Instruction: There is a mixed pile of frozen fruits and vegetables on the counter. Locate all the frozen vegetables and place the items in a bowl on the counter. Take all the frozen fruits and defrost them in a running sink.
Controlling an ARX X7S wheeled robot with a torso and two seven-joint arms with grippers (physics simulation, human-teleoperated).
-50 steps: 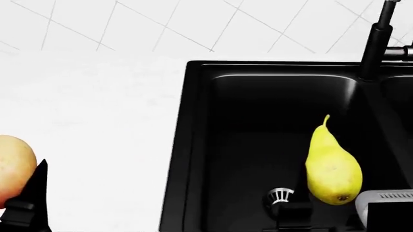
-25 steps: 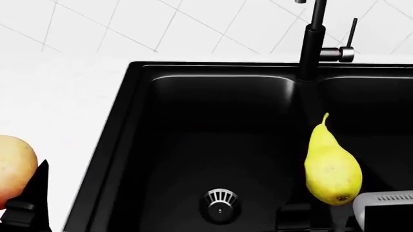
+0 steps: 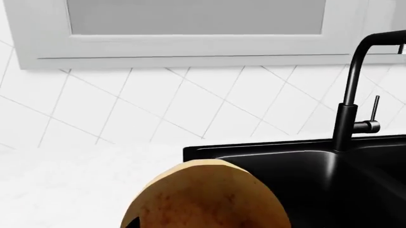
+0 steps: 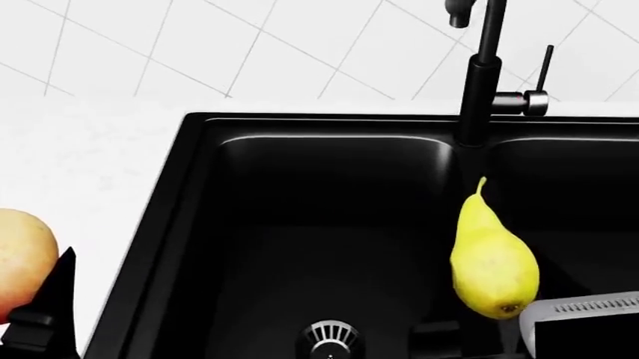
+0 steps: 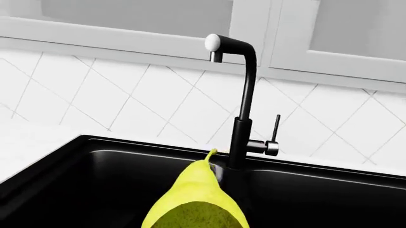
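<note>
The yellow-green pear (image 4: 493,262), a frozen fruit, hangs stem-up over the black sink (image 4: 299,172), just in front of the divider between its two basins. My right gripper (image 4: 534,318) is shut on the pear's lower end; the pear (image 5: 199,204) hides the jaws in the right wrist view. My left gripper (image 4: 35,314) is shut on a rounded yellow-tan fruit (image 4: 18,258) above the white counter (image 4: 80,164), left of the sink. That fruit (image 3: 203,197) fills the left wrist view's lower middle. The frozen vegetables, the bowl and the mixed pile are out of view.
A tall black faucet (image 4: 479,82) with a side lever (image 4: 539,75) rises behind the divider. A silver drain strainer (image 4: 331,338) sits in the left basin's floor. White tiled wall (image 4: 250,45) backs the counter, with cabinets (image 5: 127,19) above.
The head view has swung right, so the sink and faucet now sit further left in it. The pear has shifted slightly left, toward the divider. The left gripper's fruit holds its place.
</note>
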